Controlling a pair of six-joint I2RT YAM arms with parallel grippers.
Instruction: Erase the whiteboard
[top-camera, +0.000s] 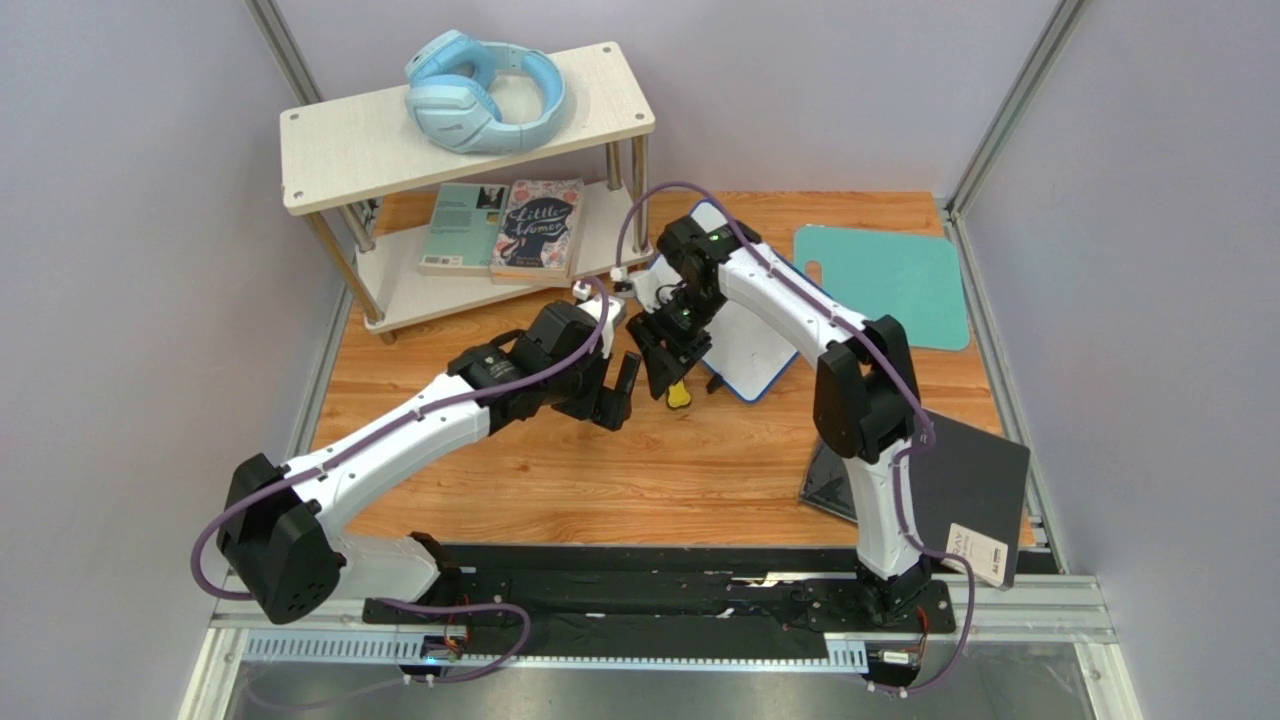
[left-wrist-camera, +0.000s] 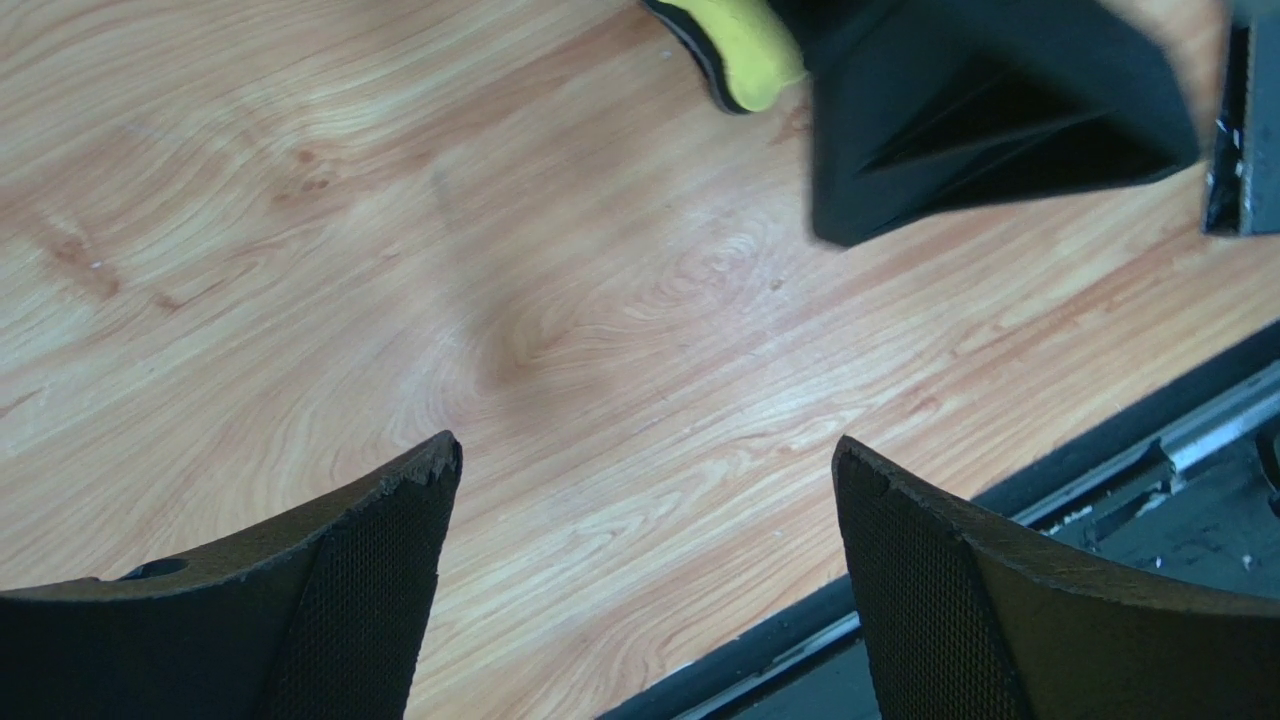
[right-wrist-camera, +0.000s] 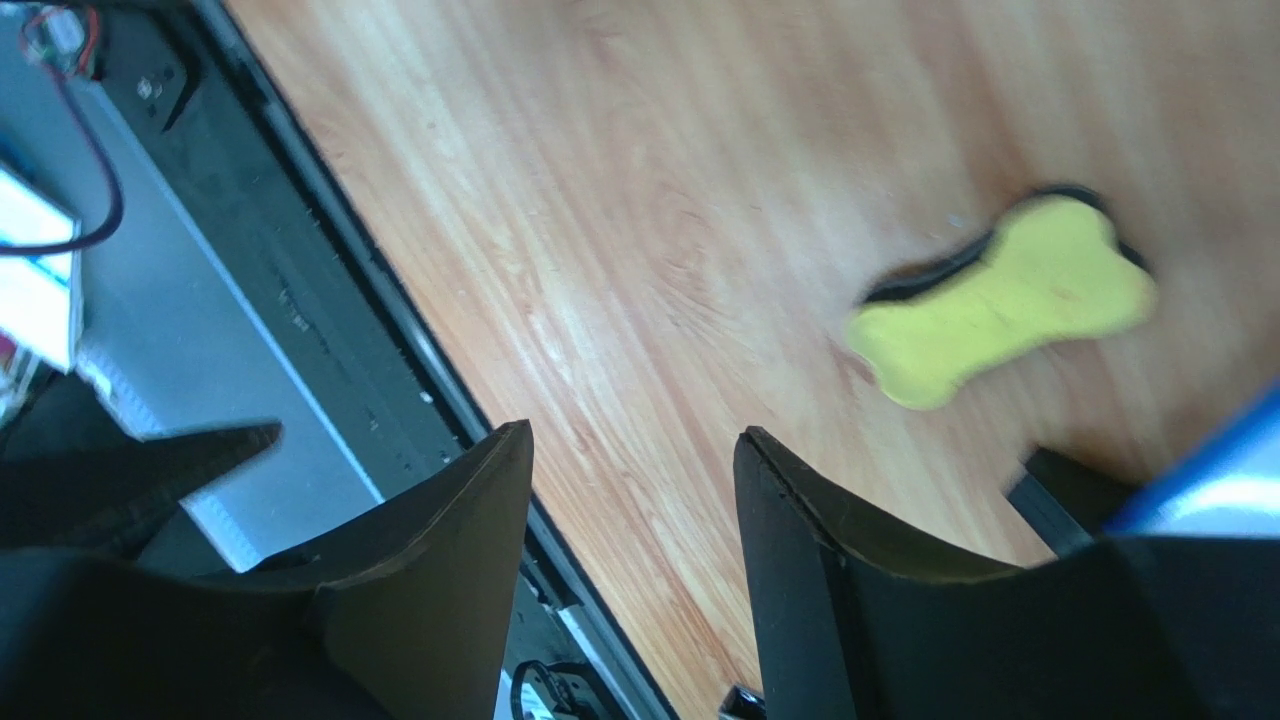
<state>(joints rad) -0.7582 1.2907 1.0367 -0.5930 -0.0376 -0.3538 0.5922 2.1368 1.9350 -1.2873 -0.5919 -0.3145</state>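
The right claw (right-wrist-camera: 631, 432) is released and empty, near the yellow eraser (right-wrist-camera: 999, 300) lying on the bench (top-camera: 676, 465) beside the whiteboard (top-camera: 747, 348). The left claw (left-wrist-camera: 646, 446) is spread wide, empty too.

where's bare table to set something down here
Widest bare table: the near middle, between the left arm and the black panel. A smaller patch lies between the teal mat and that panel. Crowded: the centre, where left claw, right claw, yellow eraser and whiteboard bunch together.
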